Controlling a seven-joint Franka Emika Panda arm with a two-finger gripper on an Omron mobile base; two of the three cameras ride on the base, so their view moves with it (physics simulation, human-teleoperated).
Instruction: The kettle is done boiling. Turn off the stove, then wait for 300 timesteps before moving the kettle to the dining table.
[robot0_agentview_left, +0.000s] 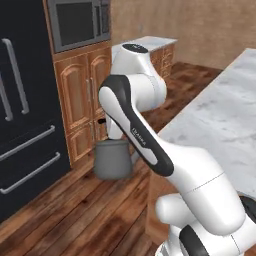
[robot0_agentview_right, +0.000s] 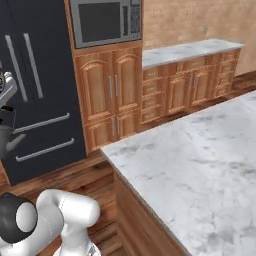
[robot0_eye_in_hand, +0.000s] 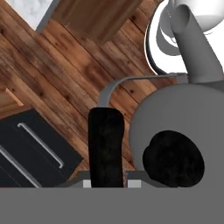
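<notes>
**Operator:** While I am listing from the biggest item down, I am reading the black refrigerator first. It is filling the left side of the left base view.

**Desk:** Next entry?

**Operator:** Dining table, veined marble slab on a brown wooden base, running along the right. I am seeing nothing resting on the part in view. Then the wooden floor, then the tall wooden cabinet beside the refrigerator, with the microwave sitting above its doors.

**Desk:** Where is the kettle?

**Operator:** Kettle, dark grey, is hanging under my arm over the floor. It is in front of the cabinet and well apart from the table. In the right base view it is showing at the far left edge.

**Desk:** And the fingers?

**Operator:** Gripper is looking straight down, and its fingers are pinching the black handle between them. I am also seeing the lid knob just beside the handle and the spout pointing away.
</notes>
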